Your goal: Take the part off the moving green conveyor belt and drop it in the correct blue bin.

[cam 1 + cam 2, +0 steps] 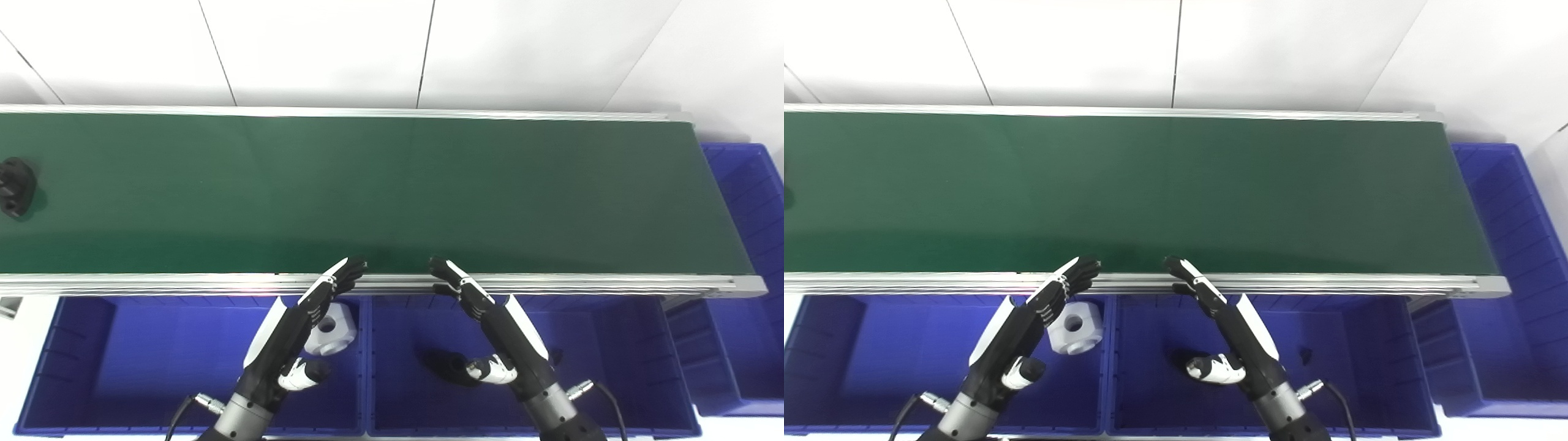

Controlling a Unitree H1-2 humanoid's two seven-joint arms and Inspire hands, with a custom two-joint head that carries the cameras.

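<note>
So the black part (15, 187) sits way out at 9 o'clock on the green conveyor belt (392, 190), right at the picture's edge in the left eye view and basically cut off in the right eye view. Both hands hover at 6 o'clock over the belt's near rail, well apart from the part. The left hand (291, 334) holds nothing, with its fingers (343, 275) stretched out flat and the thumb splayed to the side. Same story for the right hand (496, 324): empty, fingers straight and spread from the thumb.

Below the rail, the left blue bin (79, 343) has a white part (334, 327) in it, tucked just beside the left hand. The right blue bin (618, 343) has something dark in it near the right thumb, too murky to identify. A third blue bin (750, 245) sits at 3 o'clock off the belt's end.

What could go sideways, probably:
- Timing. The belt moves, so a late close means the fingers rake bare belt and the part sails on toward the end bin.
- The part looks lumpy and irregular, so a flat-fingered grab may just knock it or roll it.
- Black on dark green is low contrast, so misjudging its edge seems easy.
- Wrong bin. The white one lives on the left, so the black part likely belongs on the right, and a left-hand grab risks a lazy drop straight down.
</note>
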